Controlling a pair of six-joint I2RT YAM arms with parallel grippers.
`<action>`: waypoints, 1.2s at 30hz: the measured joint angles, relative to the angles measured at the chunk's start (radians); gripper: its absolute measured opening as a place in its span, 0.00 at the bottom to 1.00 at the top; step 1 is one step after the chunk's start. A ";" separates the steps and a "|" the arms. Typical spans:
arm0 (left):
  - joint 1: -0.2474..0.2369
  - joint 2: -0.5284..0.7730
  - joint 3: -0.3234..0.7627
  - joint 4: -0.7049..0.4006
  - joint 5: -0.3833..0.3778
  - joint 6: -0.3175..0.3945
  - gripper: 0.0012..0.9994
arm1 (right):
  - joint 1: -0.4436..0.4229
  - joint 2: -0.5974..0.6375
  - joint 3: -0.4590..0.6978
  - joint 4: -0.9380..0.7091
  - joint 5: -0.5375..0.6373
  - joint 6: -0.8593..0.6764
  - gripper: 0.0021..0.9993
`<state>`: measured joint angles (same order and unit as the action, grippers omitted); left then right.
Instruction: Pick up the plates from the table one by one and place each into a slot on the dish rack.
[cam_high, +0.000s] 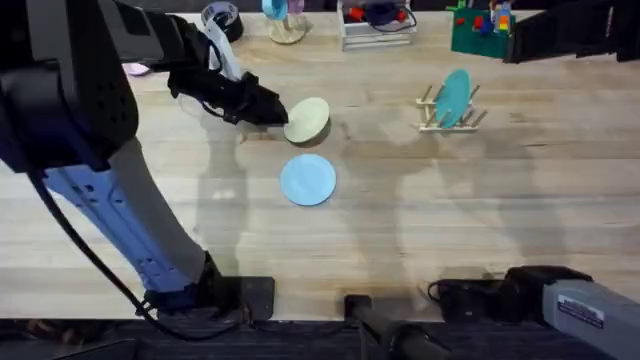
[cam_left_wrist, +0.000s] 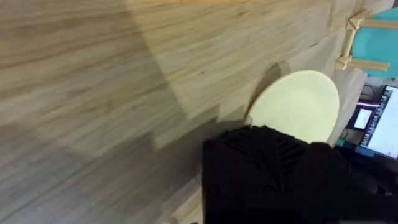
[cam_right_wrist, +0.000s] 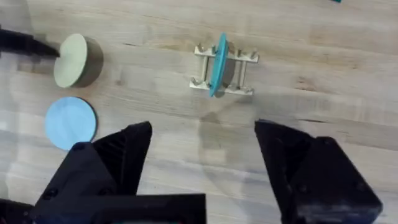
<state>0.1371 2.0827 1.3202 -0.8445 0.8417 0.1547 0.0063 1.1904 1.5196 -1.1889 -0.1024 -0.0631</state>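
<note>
My left gripper (cam_high: 274, 112) is shut on the rim of the cream-yellow plate (cam_high: 308, 120), which hangs tilted just above the table (cam_high: 180, 190) and casts a shadow. The left wrist view has the same plate (cam_left_wrist: 300, 102) right beyond a black finger (cam_left_wrist: 273, 168). The sky-blue plate (cam_high: 308, 180) lies flat on the table, just nearer than the held one. The dish rack (cam_high: 432, 118) stands to the right with a teal plate (cam_high: 455, 96) upright in a slot. My right gripper (cam_right_wrist: 202, 155) hangs open high over the table, with the rack (cam_right_wrist: 239, 59) beyond it.
Along the far table edge stand a tape roll (cam_high: 221, 18), a white wire-frame box (cam_high: 376, 24) and a green block with toys (cam_high: 482, 30). A small pink disc (cam_high: 136, 69) lies at the far left. Bare wood separates the plates from the rack.
</note>
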 joint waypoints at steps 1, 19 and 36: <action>0.000 0.000 0.003 -0.010 -0.004 0.001 0.04 | 0.000 0.000 0.000 0.000 0.000 0.000 0.99; -0.005 0.004 0.191 -0.246 -0.086 0.051 0.04 | 0.000 0.000 0.000 0.000 0.000 0.000 0.99; -0.044 -0.023 0.204 -0.172 -0.049 0.003 0.04 | 0.000 0.000 0.000 0.000 0.000 0.000 0.99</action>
<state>0.0935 2.0598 1.5242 -1.0168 0.7925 0.1575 0.0063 1.1904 1.5200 -1.1891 -0.1028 -0.0631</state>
